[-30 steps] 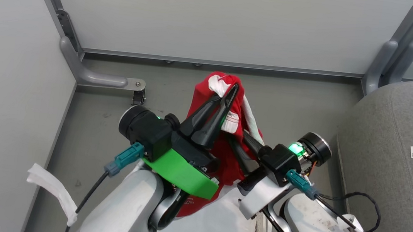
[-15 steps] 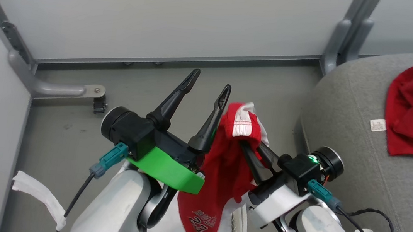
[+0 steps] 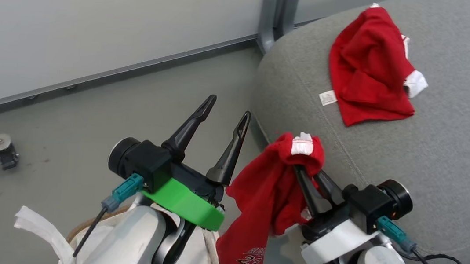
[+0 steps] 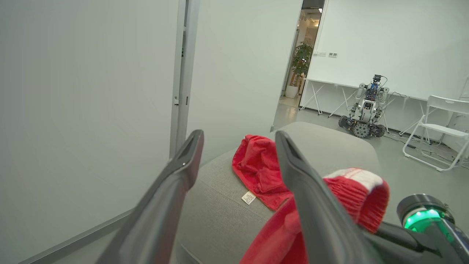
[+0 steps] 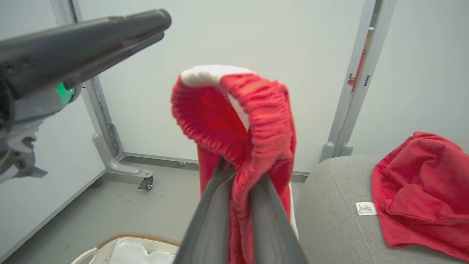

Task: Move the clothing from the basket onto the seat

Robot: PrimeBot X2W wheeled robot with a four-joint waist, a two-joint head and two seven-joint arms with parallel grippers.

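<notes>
The red jersey (image 3: 267, 197) with white trim and number 23 hangs from my right gripper (image 3: 301, 168), which is shut on its banded edge; the right wrist view shows the fabric (image 5: 253, 121) draped over the closed fingers. It dangles in the air beside the grey seat (image 3: 436, 150), above the floor. A red garment (image 3: 368, 69) with white trim lies on the seat next to the white tag (image 3: 328, 98). My left gripper (image 3: 226, 113) stands open and empty, left of the jersey. The basket's brown rim (image 3: 87, 221) peeks out under my left arm, white liner (image 5: 132, 253) inside.
Grey partition walls with a metal post (image 3: 278, 8) stand behind the seat. A castor foot (image 3: 6, 157) of the partition frame sits on the floor at left. In the left wrist view another robot (image 4: 364, 110) and a white chair (image 4: 439, 128) stand far across the room.
The camera has swung right, bringing more of the seat into view. My left gripper let go of the jersey and opened; the right gripper carried the jersey toward the seat.
</notes>
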